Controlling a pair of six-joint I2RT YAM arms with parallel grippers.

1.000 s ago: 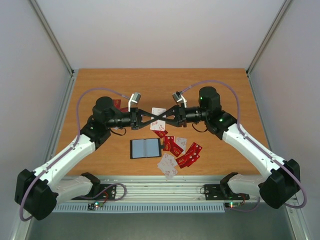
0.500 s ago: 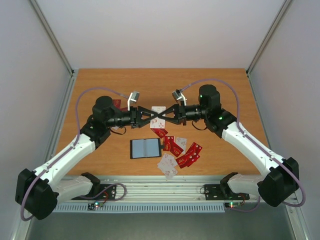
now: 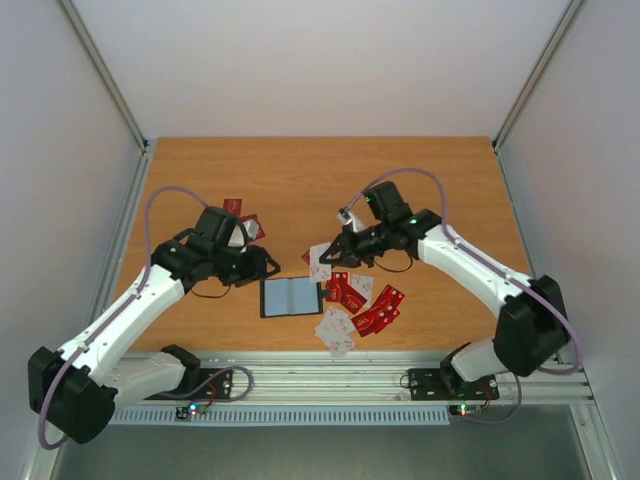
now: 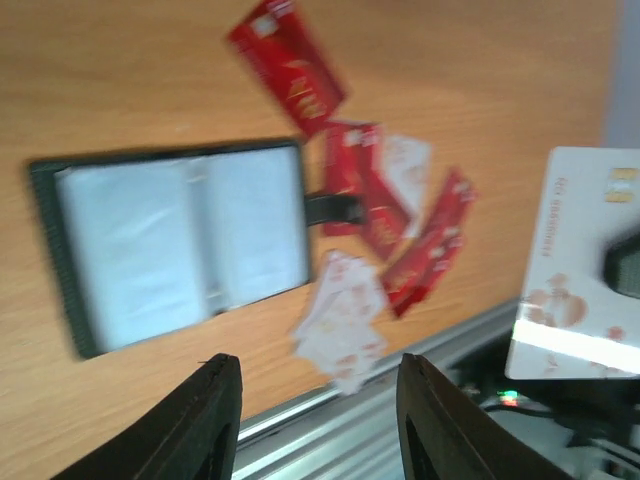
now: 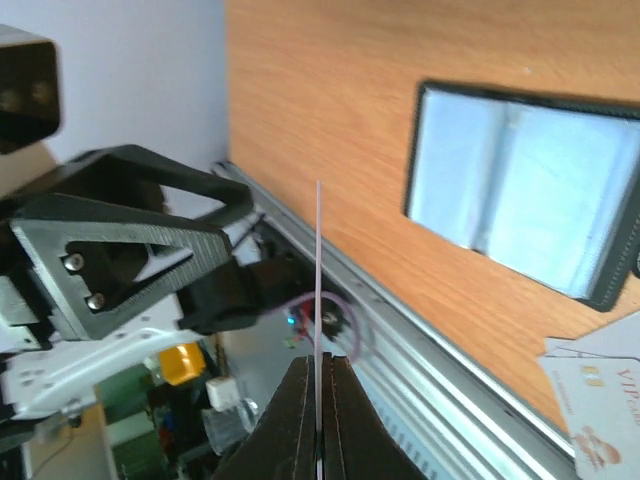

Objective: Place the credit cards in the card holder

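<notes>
Many credit cards (image 3: 372, 318) lie beside the open card holder (image 3: 291, 297).

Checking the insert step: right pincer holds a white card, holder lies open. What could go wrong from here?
1. The right pincer grips the white card by one long side only; it could pivot or slip when pressed into the card holder.
2. The left pincer hangs open, off the holder; unpinned, it may slide.
3. Loose cards beside the holder could get swept.
</notes>
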